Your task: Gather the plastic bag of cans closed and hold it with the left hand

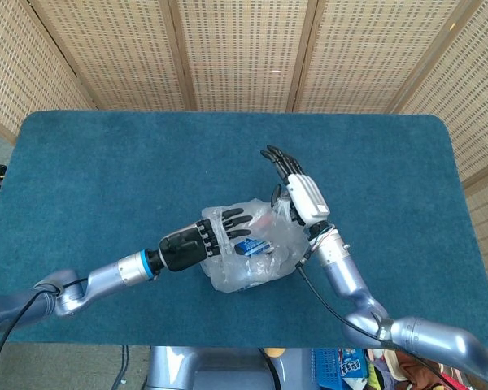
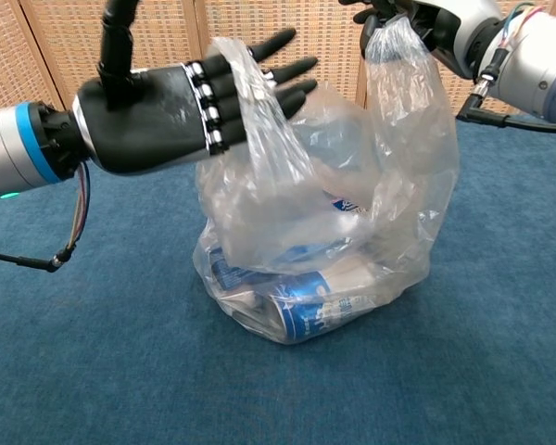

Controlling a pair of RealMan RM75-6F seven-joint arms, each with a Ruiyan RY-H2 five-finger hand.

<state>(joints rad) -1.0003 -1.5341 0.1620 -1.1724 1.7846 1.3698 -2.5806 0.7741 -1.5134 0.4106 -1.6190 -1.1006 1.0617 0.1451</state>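
Note:
A clear plastic bag [image 2: 352, 213] with blue cans [image 2: 306, 313] in it sits mid-table; the head view shows the bag [image 1: 256, 264] between both hands. My left hand [image 2: 167, 107], black, hovers over the bag's left side with fingers straight and spread. One strip of the bag's rim [image 2: 250, 120] is draped across those fingers, not gripped. At the frame's top my right hand [image 2: 417, 20] pinches the other strip of the rim and holds it up taut. In the head view the left hand [image 1: 211, 236] lies on the bag and the right hand [image 1: 299, 193] is above its far right edge.
The bag stands on a blue cloth-covered table [image 1: 106, 171]. A woven screen [image 1: 244, 49] closes off the far side. Both forearms reach in from the near edge, left arm [image 1: 98, 284] and right arm [image 1: 350, 284].

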